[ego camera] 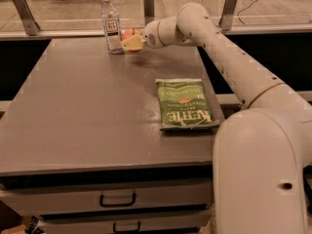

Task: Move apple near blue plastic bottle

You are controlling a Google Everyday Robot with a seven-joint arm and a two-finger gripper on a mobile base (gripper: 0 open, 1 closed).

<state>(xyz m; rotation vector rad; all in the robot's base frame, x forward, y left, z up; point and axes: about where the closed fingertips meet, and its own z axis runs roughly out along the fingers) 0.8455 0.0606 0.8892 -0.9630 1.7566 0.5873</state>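
End effector (131, 41) opening at apple (127, 33) at far edge of surface (87, 116), just beside blue plastic bottle (111, 23); Kettle jalapeño chip bag (185, 104) near right edge.

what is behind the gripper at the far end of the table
A round red-orange apple; its top and a bit of its underside show around the cream gripper, which sits beside the clear white-capped plastic bottle. The apple's middle is covered.

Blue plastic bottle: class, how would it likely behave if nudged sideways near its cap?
Probably tips: the blue plastic bottle stands upright, tall and slim on a narrow base. Clear plastic suggests it is light and somewhat squashy. The gripper, opening at the apple, sits close beside it, so a bump seems possible.
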